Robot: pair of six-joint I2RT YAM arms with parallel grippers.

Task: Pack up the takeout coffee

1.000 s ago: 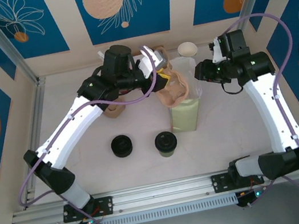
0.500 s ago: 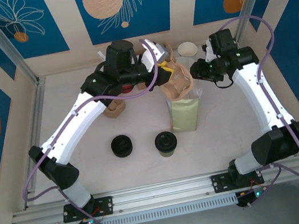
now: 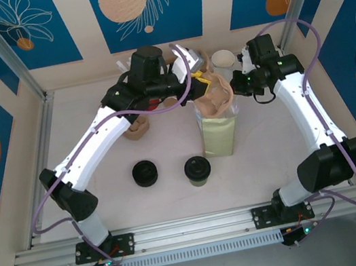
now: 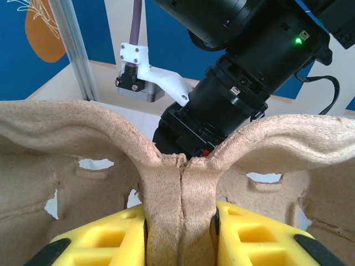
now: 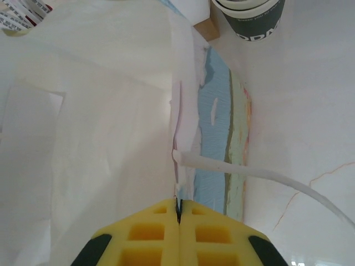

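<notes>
Left gripper [image 4: 181, 230]: closed on the carrier [image 4: 183, 166]. Yellow fingers [image 4: 105, 238] clamp the centre ridge from both sides, pulp pressed tight between them. In the left wrist view the carrier's two cup wells spread to the left and right edges of the frame.

Right gripper [image 5: 178, 213]: closed, fingers together, with the thin top edge of the bag [image 3: 220, 136] pinched in the seam. In the right wrist view the bag paper takes up the left and centre.

In the top view, both grippers meet in the upper centre. The carrier sits at the bag's mouth, left gripper on its left and right gripper on its right. I can't tell how far into the bag it has gone. The bag stands upright, centre of frame.

Coffee [image 3: 198, 169]: on the table [image 3: 177, 205], lower centre, black lid on, upright. It is just left of the bag's base, not touching it, and well apart from both grippers.

Lids [image 3: 145, 173]: black pile to the left of the coffee, with a clear gap between them.

Cup stack [image 3: 224, 61]: upper centre-right near the back wall, just beside the right gripper. Its dark band and nested rims show at the top of the right wrist view.

A brown item is partly hidden under the left arm, centre-left. I can't tell what it is.
</notes>
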